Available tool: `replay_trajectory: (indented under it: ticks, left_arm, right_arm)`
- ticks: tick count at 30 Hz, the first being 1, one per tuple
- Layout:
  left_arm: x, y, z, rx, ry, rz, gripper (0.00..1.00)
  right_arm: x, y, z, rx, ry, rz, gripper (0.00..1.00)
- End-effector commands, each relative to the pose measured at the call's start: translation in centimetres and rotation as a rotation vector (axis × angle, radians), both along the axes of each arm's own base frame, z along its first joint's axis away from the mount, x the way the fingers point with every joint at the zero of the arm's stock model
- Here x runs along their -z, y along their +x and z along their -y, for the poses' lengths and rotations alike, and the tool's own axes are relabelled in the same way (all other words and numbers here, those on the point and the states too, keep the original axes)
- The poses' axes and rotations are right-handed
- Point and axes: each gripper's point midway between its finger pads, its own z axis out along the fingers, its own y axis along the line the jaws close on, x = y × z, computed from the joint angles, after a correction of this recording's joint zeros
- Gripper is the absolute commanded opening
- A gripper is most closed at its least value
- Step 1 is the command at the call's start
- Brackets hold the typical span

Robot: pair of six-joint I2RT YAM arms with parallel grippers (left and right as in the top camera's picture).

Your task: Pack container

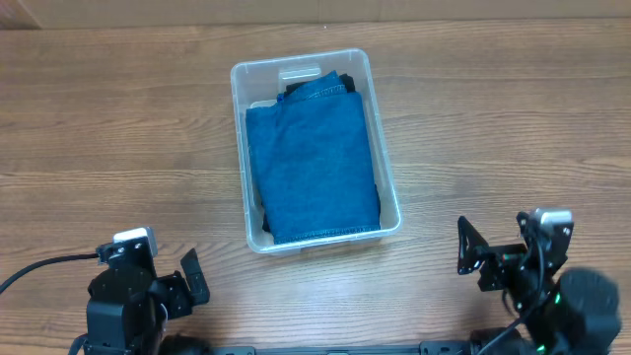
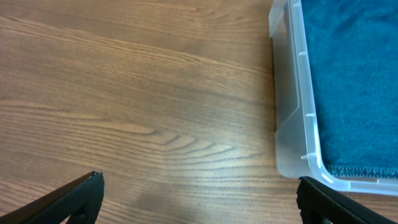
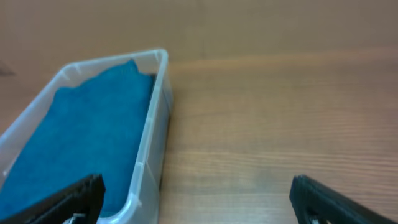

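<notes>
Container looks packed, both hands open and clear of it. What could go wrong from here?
1. The denim seems to fill the container nearly to its rim, with dark cloth bunched at the far end; it may spring up over the edge.
2. The left hand sits open close to the container's near corner; a careless forward move could shove it.

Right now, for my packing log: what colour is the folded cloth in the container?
Blue; the cloth in the container shows best overhead.

Wood-grain table (image 1: 118, 128) w/ clear container (image 1: 240, 118) sitting on it.
</notes>
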Motion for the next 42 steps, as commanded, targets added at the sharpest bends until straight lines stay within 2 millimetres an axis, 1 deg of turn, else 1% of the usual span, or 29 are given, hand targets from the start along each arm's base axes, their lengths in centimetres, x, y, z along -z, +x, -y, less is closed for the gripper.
replay_trajectory:
  ticks: [1,3,6,7,8,9,28,30,31,32,33,34,36,37,38,39,41,42]
  left_arm:
    - [0.1,0.0,-0.2,-0.017,0.000,0.003,1.00]
    - [0.1,0.0,-0.2,-0.018,0.000,0.003,1.00]
    - [0.1,0.0,-0.2,-0.017,0.000,0.003,1.00]
    - [0.1,0.0,-0.2,-0.017,0.000,0.003,1.00]
    - [0.1,0.0,-0.2,-0.018,0.000,0.003,1.00]
    - [0.1,0.0,-0.2,-0.017,0.000,0.003,1.00]
    - [0.0,0.0,-0.2,-0.018,0.000,0.005,1.00]
    - [-0.3,-0.3,-0.7,-0.045,-0.006,0.046,1.00]
    - [-0.1,-0.1,-0.9,-0.040,0.014,0.100,1.00]
    - [0.4,0.3,-0.7,-0.002,0.033,0.140,1.00]
    - [1.4,0.8,0.0,0.069,0.057,0.184,1.00]
    - [2.8,1.8,0.9,0.150,0.083,0.242,1.00]
    - [4.5,3.4,1.5,0.187,0.085,0.329,1.00]
    - [5.2,5.0,1.7,0.194,0.083,0.411,1.00]
    - [5.5,6.2,2.0,0.204,0.081,0.475,1.00]
    - [5.6,7.9,2.6,0.228,0.076,0.582,1.00]
    - [6.1,9.2,3.0,0.244,0.073,0.687,1.00]
    - [6.6,9.4,2.9,0.241,0.073,0.692,1.00]
  right_arm:
    - [3.0,0.6,-1.5,-0.084,0.029,0.145,1.00]
    - [3.8,2.5,-2.0,-0.107,0.034,0.243,1.00]
    - [4.1,4.1,-1.9,-0.103,0.031,0.381,1.00]
    - [5.0,4.4,-2.0,-0.103,0.032,0.384,1.00]
    - [6.4,4.6,-2.0,-0.103,0.032,0.352,1.00]
    - [7.1,4.8,-2.0,-0.104,0.033,0.343,1.00]
    - [7.1,4.8,-2.0,-0.103,0.032,0.344,1.00]
    - [7.1,4.8,-2.0,-0.103,0.032,0.345,1.00]
    - [7.1,4.8,-2.0,-0.103,0.032,0.345,1.00]
    - [7.1,4.8,-2.0,-0.103,0.032,0.345,1.00]
    - [7.1,4.8,-2.0,-0.103,0.032,0.345,1.00]
    - [7.1,4.8,-2.0,-0.103,0.032,0.345,1.00]
    - [7.1,4.8,-2.0,-0.103,0.032,0.345,1.00]
    - [7.1,4.8,-2.0,-0.103,0.032,0.345,1.00]
    - [7.1,4.8,-2.0,-0.103,0.032,0.345,1.00]
    - [7.1,4.8,-2.0,-0.103,0.032,0.345,1.00]
    - [7.1,4.8,-2.0,-0.103,0.032,0.345,1.00]
    - [7.1,4.8,-2.0,-0.103,0.032,0.344,1.00]
